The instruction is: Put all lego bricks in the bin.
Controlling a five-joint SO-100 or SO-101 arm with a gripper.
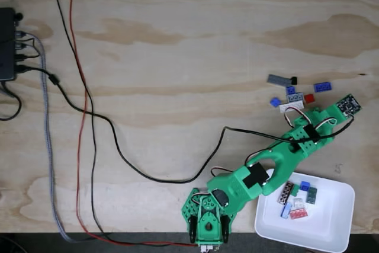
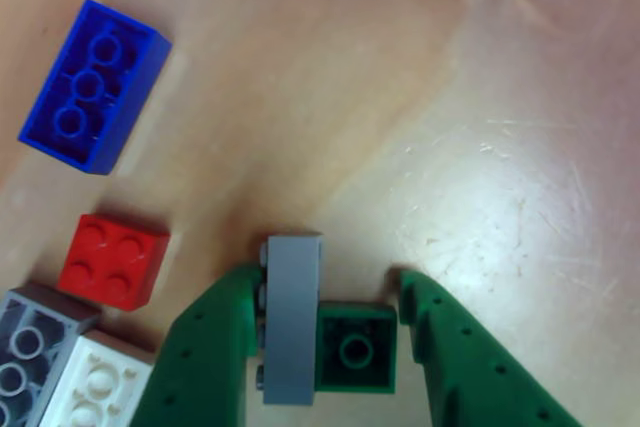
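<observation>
While the fixed view gives the whole plywood table from above, the other view sits close on the gripper. There the two green fingers come up from the bottom edge, set fairly narrow, with a grey brick on edge and a dark green brick between them. Grey brick touches the left finger; whether the right finger touches the green brick I cannot tell, so a firm grip is unclear. To the upper left lie a blue brick and a red brick; a grey and a white brick sit at the lower left corner.

From the fixed view, the green arm reaches from bottom centre to the right, gripper end near a loose cluster of bricks at mid right. White bin sits lower right, holding several bricks. Cables run down the left side from a black box at the left edge.
</observation>
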